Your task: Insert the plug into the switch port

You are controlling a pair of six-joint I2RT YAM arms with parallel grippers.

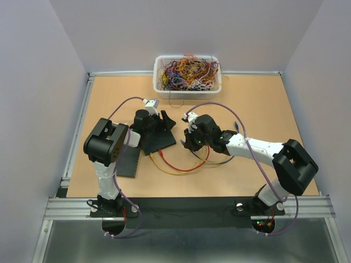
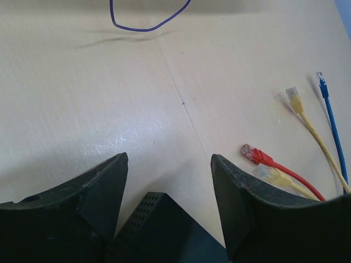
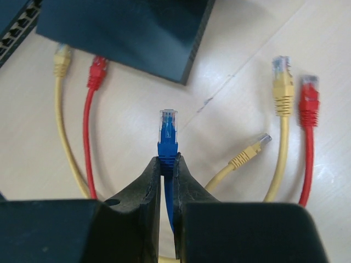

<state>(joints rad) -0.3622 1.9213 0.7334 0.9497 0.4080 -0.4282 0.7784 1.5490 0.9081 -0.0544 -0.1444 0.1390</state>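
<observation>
Blue plug (image 3: 168, 129) clamped in right end effector (image 3: 168, 164), switch ports (image 3: 16, 24) at upper left; left end effector (image 2: 170, 164) spread apart.

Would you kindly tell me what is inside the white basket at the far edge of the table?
A tangled heap of thin coloured wires fills the white basket. Its floor, and anything beneath the heap, is covered.
</observation>
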